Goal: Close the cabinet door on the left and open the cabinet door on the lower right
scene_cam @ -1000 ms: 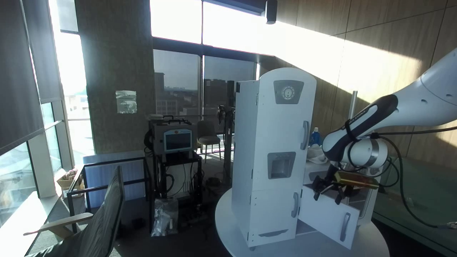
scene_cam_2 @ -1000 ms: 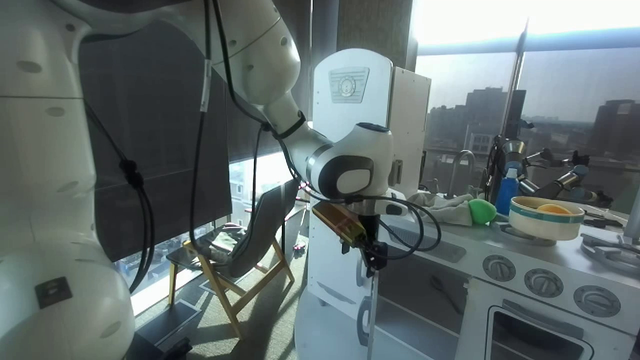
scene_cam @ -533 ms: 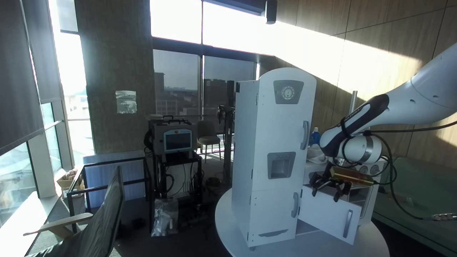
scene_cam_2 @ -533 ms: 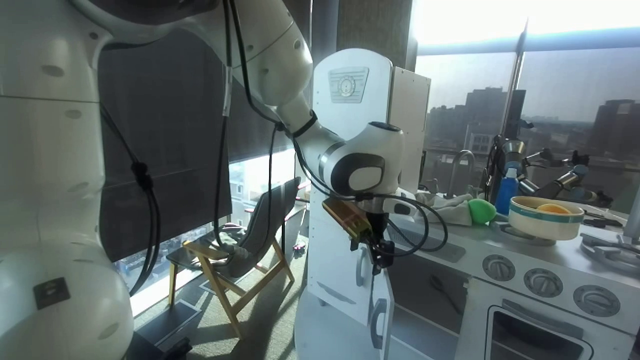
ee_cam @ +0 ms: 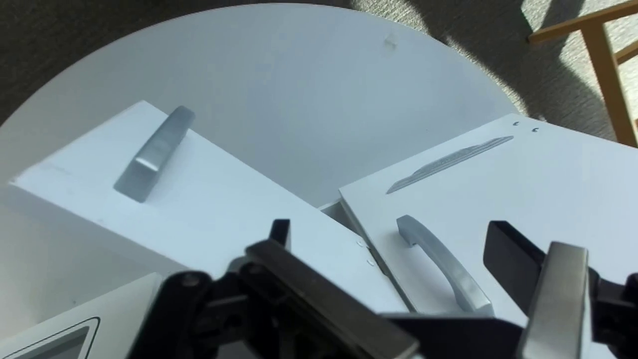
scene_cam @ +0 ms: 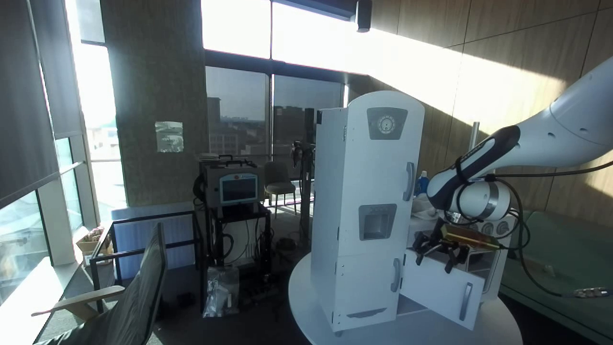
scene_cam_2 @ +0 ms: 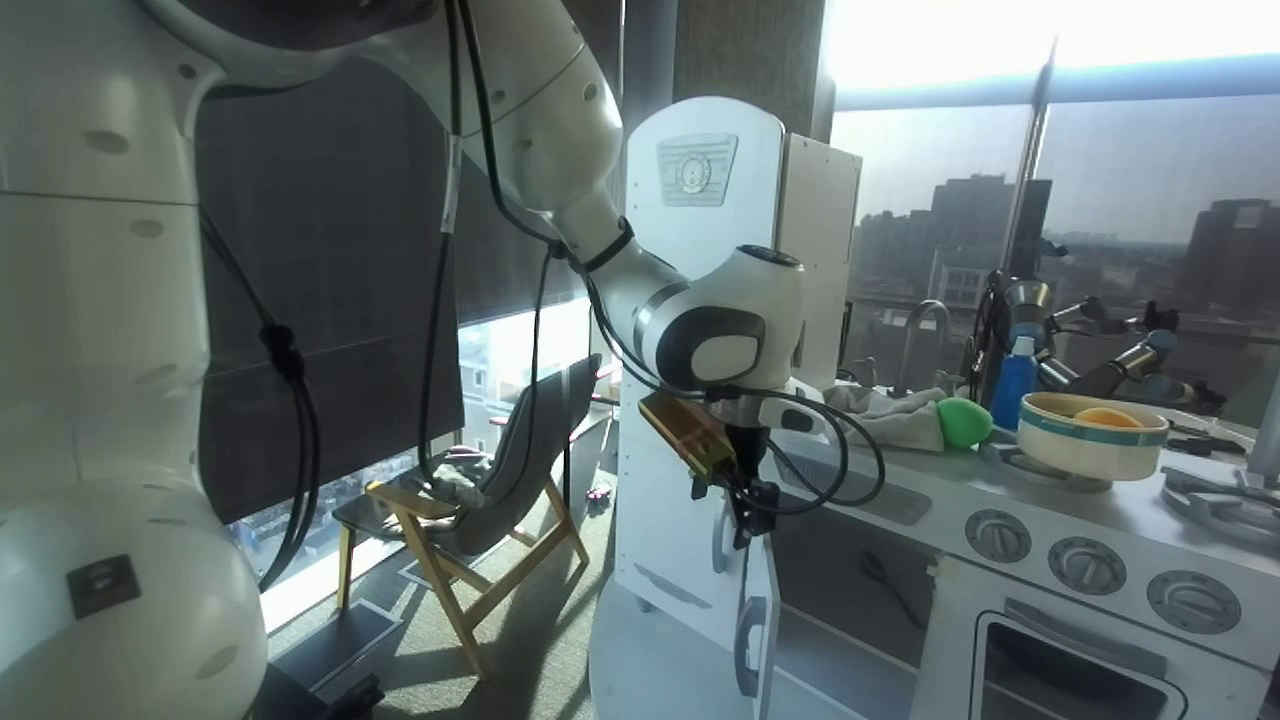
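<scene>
Claw [scene_cam: 434, 266] is hanging wide and empty near the swung-out door [scene_cam: 433, 287], whose upright handle [scene_cam: 466, 301] is standing below and outward from the claw, while the closed lower door [ee_cam: 563, 184] is showing its curved handle [ee_cam: 448, 263] between the jaws in the wrist view.

Cabinet doors [ee_cam: 239, 209] smooth, low gloss.
2 handles [ee_cam: 156, 153] show metallic sheen; gripper pads [ee_cam: 512, 263] matt; chair frame [ee_cam: 609, 85] wood; carpet [ee_cam: 491, 35] rough.

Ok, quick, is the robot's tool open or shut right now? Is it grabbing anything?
Tool: open, jaws well apart, holding nothing.
</scene>
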Motion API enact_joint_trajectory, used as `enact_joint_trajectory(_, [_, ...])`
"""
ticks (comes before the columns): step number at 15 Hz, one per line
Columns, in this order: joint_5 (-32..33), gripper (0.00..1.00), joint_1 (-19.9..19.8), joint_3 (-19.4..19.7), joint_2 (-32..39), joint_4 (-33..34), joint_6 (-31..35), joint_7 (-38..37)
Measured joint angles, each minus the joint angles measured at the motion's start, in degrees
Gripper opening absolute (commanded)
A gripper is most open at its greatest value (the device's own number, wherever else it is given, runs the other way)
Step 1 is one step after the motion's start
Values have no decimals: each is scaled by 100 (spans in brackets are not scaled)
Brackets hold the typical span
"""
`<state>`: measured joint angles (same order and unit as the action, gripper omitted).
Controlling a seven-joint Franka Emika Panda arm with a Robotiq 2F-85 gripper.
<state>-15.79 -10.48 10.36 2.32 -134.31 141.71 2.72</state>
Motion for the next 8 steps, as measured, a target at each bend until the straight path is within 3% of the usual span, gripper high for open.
enact_joint_trajectory(4, [6,100,2,-3,233,-240,283,-109])
enact_joint_trajectory(8, [-174,100,-63,34,659,-261,1241,-327])
